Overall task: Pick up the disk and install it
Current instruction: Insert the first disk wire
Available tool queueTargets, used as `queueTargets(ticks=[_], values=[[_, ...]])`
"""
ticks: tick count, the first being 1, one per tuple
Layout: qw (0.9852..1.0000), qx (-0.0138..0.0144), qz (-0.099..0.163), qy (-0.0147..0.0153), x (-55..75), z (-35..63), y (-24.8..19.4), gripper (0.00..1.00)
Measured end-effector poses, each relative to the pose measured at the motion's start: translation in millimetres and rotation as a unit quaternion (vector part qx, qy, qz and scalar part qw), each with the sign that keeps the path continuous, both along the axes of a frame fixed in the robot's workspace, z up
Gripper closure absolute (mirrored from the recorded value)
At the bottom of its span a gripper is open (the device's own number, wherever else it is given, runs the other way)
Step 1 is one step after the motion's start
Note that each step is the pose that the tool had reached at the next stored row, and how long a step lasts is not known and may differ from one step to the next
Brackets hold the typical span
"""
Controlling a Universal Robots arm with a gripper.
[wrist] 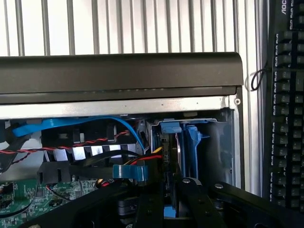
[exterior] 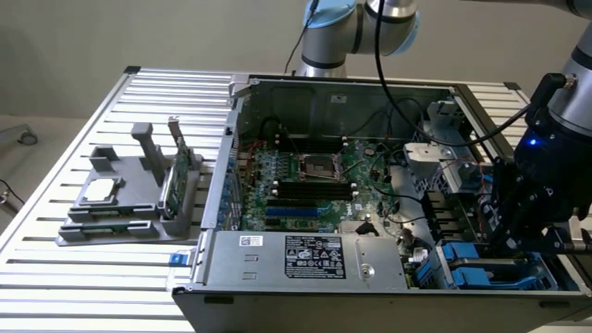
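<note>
One gripper (exterior: 518, 232) clenched on disk (wrist: 176, 142) w/ blue carrier, inside PC case (exterior: 277, 277); labels unreadable.

Pincer (wrist: 172, 202): black fingers reaching down into the drive bay, a blue piece showing between them.
Disk (wrist: 183, 142): blue carrier standing on edge in the bay.
Cables: blue cable (wrist: 95, 122); red-and-black wires (wrist: 90, 142).
Case edge (wrist: 118, 76): dark panel.
Keyboard (wrist: 285, 95): black, beside the case on the slatted desk (wrist: 118, 23).

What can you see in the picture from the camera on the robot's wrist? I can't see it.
The robot's black gripper reaches down into an open computer case, right at the blue disk carrier standing in its bay. Beside it run blue, red and black cables, and a black keyboard lies outside the case.
</note>
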State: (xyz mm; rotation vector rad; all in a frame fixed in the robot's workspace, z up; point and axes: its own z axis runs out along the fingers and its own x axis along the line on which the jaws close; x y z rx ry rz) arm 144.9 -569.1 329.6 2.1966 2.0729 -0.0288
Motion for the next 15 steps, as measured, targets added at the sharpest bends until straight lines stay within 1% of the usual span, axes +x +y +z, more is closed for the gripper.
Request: queueTargets(ticks=[6, 9, 11, 12, 13, 14, 15], values=[[1.0000, -0.0002, 0.000, 0.0008, 0.3, -0.8, 0.0, 0.83], [1.0000, 0.0001, 0.000, 0.0022, 0.3, -1.2, -0.1, 0.82], [1.0000, 0.0000, 0.000, 0.0042, 0.3, -0.2, 0.0, 0.69], [1.0000, -0.0001, 0.000, 0.0052, 0.3, 0.8, 0.0, 0.69], [1.0000, 0.0000, 0.000, 0.0070, 0.4, 2.2, 0.0, 0.69], [1.0000, -0.0001, 0.000, 0.0087, 0.4, 3.6, 0.0, 0.63], [0.9999, -0.0001, 0.000, 0.0107, 0.4, 4.9, 0.0, 0.63]])
